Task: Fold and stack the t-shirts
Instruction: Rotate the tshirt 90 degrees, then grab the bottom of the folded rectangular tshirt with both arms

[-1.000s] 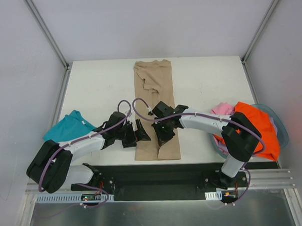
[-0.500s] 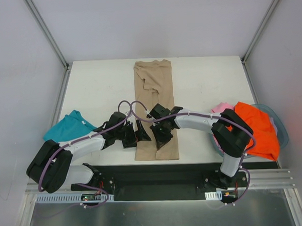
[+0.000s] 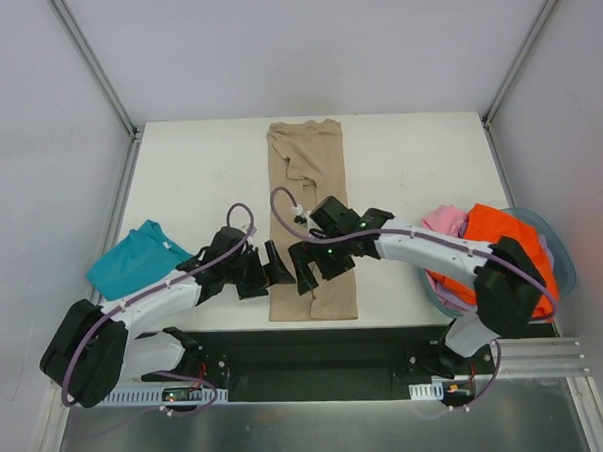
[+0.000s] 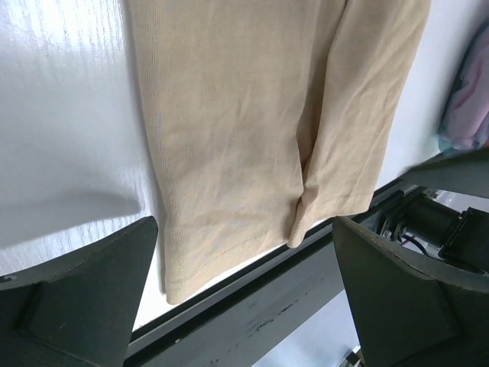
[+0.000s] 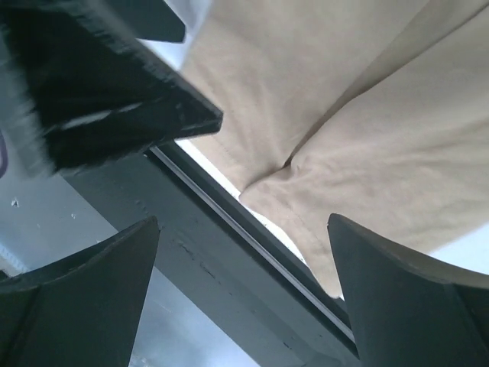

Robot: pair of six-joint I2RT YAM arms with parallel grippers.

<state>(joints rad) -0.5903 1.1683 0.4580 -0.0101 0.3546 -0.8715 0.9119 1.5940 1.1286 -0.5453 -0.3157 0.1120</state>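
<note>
A tan t-shirt (image 3: 308,186) lies folded lengthwise into a long strip down the middle of the table, its hem at the near edge. In the left wrist view the tan t-shirt (image 4: 260,115) fills the top. My left gripper (image 3: 279,266) hovers open just left of the hem, nothing between its fingers (image 4: 76,298). My right gripper (image 3: 312,274) stands open over the hem (image 5: 367,115), holding nothing. A teal t-shirt (image 3: 133,258) lies crumpled at the left edge. Orange (image 3: 513,257) and pink (image 3: 443,218) t-shirts are piled at the right.
A round blue-grey basket (image 3: 561,247) holds the pile at the table's right edge. The black rail (image 3: 317,350) runs along the near edge, just below the tan hem. White walls and metal posts close in the table's sides and back.
My right gripper has opened and let go of the tan t-shirt near its hem, rising slightly. The left gripper stayed open and barely moved.
</note>
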